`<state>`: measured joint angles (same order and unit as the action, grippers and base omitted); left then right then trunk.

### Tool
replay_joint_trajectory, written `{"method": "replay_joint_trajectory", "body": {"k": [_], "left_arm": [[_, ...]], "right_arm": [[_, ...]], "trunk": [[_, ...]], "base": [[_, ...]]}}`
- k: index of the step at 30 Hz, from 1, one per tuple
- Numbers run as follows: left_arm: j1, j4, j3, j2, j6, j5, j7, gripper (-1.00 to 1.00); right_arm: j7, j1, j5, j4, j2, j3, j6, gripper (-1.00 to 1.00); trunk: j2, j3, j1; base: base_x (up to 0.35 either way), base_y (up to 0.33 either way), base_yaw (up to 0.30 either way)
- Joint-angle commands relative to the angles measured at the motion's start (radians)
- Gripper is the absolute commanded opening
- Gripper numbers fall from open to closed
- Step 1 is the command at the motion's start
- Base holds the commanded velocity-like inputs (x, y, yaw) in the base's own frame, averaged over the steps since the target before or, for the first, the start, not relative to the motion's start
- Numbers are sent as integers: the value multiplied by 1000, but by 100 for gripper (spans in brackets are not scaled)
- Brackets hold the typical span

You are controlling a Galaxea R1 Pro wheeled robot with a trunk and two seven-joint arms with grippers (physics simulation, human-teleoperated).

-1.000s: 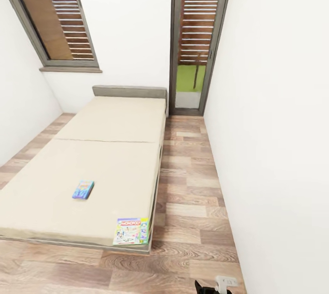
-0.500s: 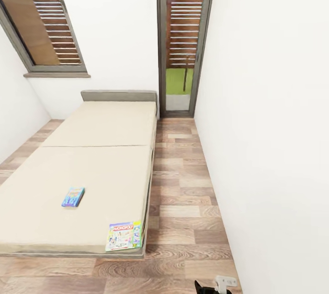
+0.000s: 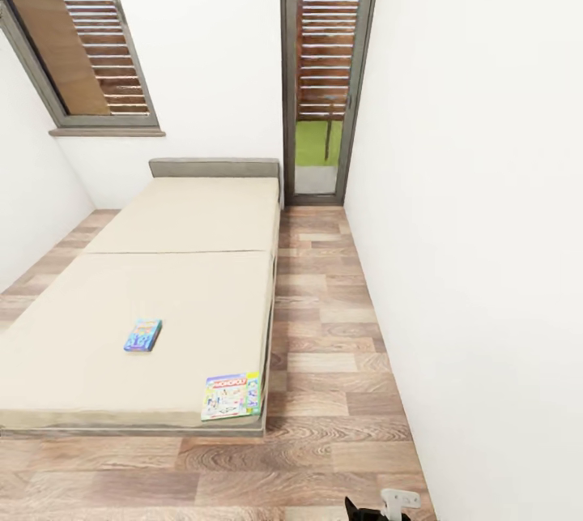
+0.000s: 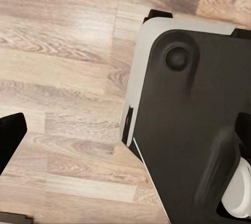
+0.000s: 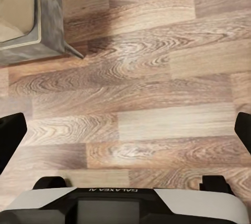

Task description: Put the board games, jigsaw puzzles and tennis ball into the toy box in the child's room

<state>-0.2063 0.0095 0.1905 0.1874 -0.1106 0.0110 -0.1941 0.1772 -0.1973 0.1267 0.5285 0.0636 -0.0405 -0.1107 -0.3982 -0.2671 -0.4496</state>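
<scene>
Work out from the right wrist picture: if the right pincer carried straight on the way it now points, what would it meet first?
Probably the bare wooden floor. The right pincer points down at the planks with nothing between its fingertips. The bed corner lies off to one side, outside that line. Depth is hard to judge.

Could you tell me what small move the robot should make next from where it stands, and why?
Probably roll forward toward the bed's near corner, since the Monopoly box lies there at the edge, the nearer of two games, and both wrist views show floor.

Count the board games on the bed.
2: a small blue game mid-mattress, and a Monopoly box at the bed's near corner beside the floor. None looks hidden.
</scene>
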Motion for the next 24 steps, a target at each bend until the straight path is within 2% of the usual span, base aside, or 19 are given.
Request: {"method": "replay_joint_trajectory", "body": {"k": [1,18,22,24], "left_arm": [[-1,1,6,1,-3,1,-5,100],[-1,-1,10,1,9,0,-6,100],[-11,-12,13,3,61,-1,-9,100],[-14,-39,14,3,116,-1,-11,100]], "right_arm": [[8,-1,10,-1,1,-4,-2,100],[8,-1,10,-1,2,-3,-3,100],[8,-1,10,-1,1,-4,-3,100],[8,-1,10,-1,1,-4,-3,100]], "trunk": [[-2,-2,0],[-2,17,0],[-2,23,0],[-2,26,0]], "base": [[-38,21,42],[-6,3,162],[0,0,92],[0,0,39]]}}
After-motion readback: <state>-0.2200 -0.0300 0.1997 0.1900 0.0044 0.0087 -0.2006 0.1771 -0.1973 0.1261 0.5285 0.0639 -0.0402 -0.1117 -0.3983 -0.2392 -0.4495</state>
